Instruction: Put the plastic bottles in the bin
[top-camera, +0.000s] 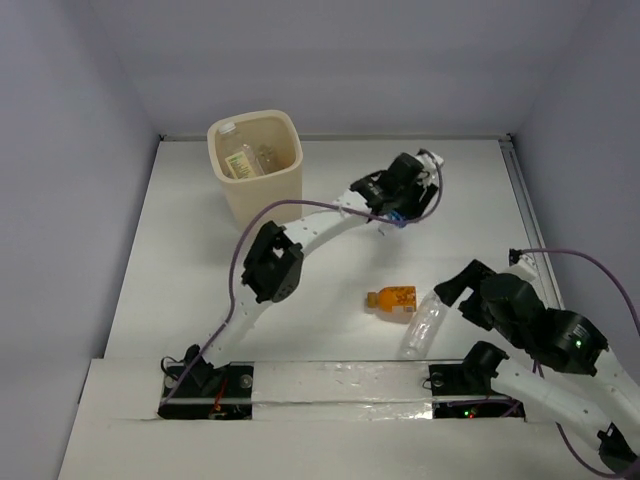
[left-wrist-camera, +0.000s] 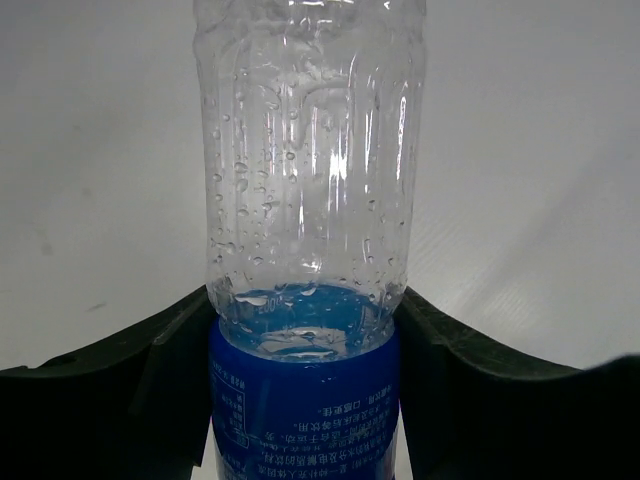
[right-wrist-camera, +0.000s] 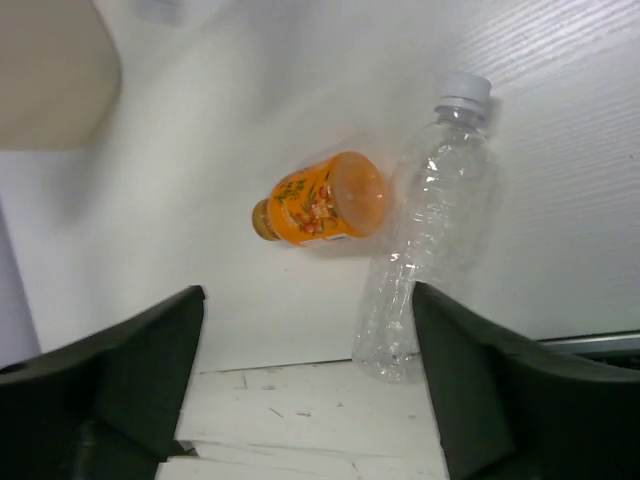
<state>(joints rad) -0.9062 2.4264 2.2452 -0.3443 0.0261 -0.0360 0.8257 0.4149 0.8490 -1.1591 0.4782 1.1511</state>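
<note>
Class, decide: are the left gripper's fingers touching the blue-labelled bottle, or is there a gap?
Touching. In the left wrist view, the left gripper has both fingers pressed flush against the blue-labelled bottle, with no gap on either side.

Overhead and downward right wrist views share the orange bottle (top-camera: 392, 299).

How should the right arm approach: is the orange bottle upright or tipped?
Tipped: the orange bottle lies on its side on the table.

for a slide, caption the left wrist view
Left tool gripping a clear, droplet-beaded bottle by its blue label
</note>
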